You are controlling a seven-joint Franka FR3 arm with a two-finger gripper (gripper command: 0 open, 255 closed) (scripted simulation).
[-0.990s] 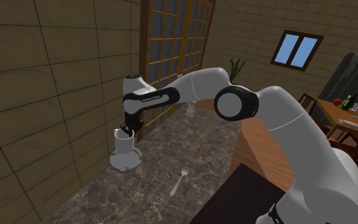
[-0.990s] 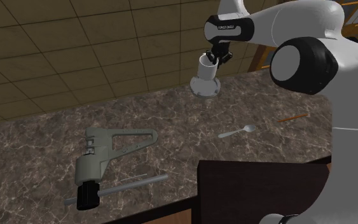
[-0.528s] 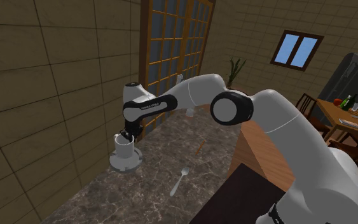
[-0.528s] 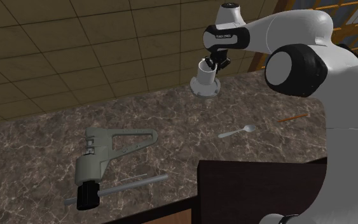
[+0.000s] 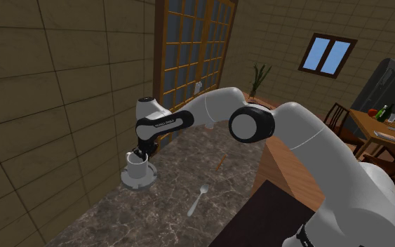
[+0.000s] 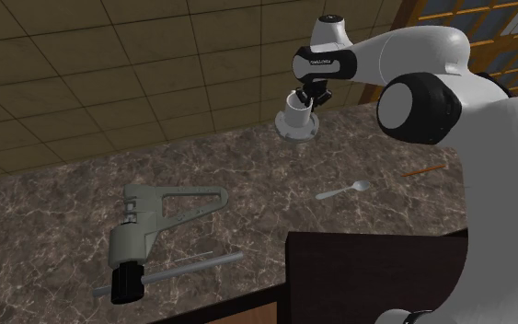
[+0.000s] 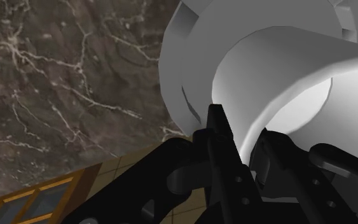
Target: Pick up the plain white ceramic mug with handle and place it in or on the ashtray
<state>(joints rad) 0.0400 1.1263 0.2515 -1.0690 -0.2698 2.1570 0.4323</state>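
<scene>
A plain white mug (image 5: 135, 164) stands upright in the round, pale grey ashtray (image 5: 137, 179) on the dark marble counter, close to the tiled wall. My black gripper (image 5: 141, 151) comes down from above and is shut on the mug's rim, one finger inside and one outside. In the second exterior view the mug (image 6: 294, 111) sits in the ashtray (image 6: 296, 131) under the gripper (image 6: 309, 95). The wrist view shows the mug's wall (image 7: 279, 70) clasped between the fingers (image 7: 222, 137), with the ashtray's rim (image 7: 184, 57) around it. I cannot tell whether the mug's base rests on the ashtray.
A grey spoon (image 6: 344, 191) and an orange pencil (image 6: 422, 169) lie on the counter nearer the stand (image 6: 376, 276). A large grey lever tool (image 6: 155, 221) lies towards the second exterior view's left. The tiled wall (image 6: 155, 64) runs right behind the ashtray.
The gripper has come down with the mug, lowering it from just above the ashtray into its bowl. The arm's elbow has dropped with it.
</scene>
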